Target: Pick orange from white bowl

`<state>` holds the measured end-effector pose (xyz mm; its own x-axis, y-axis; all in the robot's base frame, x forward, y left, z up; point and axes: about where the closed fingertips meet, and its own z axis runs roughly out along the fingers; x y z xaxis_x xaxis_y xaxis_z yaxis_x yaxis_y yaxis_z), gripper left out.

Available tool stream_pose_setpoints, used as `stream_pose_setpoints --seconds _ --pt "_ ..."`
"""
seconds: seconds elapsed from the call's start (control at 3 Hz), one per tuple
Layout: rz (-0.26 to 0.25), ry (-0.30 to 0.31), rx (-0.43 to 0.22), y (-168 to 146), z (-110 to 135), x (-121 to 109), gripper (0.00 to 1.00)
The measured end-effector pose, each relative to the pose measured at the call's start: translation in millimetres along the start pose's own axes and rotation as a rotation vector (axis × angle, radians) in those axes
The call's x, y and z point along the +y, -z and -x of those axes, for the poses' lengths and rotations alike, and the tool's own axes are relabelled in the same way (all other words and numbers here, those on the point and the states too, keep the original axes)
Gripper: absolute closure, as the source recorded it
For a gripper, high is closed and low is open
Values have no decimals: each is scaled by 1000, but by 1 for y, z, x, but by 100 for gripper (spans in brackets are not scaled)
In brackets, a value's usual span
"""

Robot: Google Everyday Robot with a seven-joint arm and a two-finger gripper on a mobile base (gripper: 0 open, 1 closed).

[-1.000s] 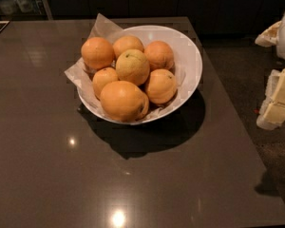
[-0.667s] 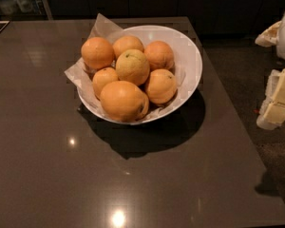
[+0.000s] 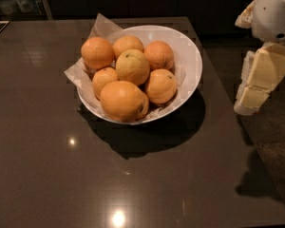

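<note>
The white bowl (image 3: pixel 192 56), lined with crumpled white paper, stands on the dark table and holds several round fruits. The orange (image 3: pixel 132 66), paler and yellowish with a dull skin and a small dark stem spot, lies on top in the middle of the pile. Brighter deep-orange fruits surround it, the largest (image 3: pixel 123 100) at the bowl's front. My gripper (image 3: pixel 251 101) hangs at the right edge of the view, beyond the table's right edge. It is well clear of the bowl, about level with its front, and holds nothing that I can see.
The dark glossy table (image 3: pixel 61 175) reflects ceiling lights. Its right edge runs just right of the bowl, with darker floor (image 3: pixel 275 141) beyond. The white arm housing (image 3: pixel 275 11) shows at the top right. Dark cabinets stand behind the table.
The arm and gripper have shifted a little left and up, further into view. The bowl and fruits have not moved.
</note>
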<state>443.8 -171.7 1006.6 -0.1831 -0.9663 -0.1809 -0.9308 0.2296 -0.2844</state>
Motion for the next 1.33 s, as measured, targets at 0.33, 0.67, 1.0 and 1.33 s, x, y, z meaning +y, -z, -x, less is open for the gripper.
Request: stream_pose_setpoints --seconds 0.33,0.67,1.0,1.33 --pt "19 -8 21 -8 22 -3 0" --pt "44 35 59 -20 62 -11 0" --pt "23 45 42 -19 71 -14 0" --pt "-5 25 15 -16 79 -17 0"
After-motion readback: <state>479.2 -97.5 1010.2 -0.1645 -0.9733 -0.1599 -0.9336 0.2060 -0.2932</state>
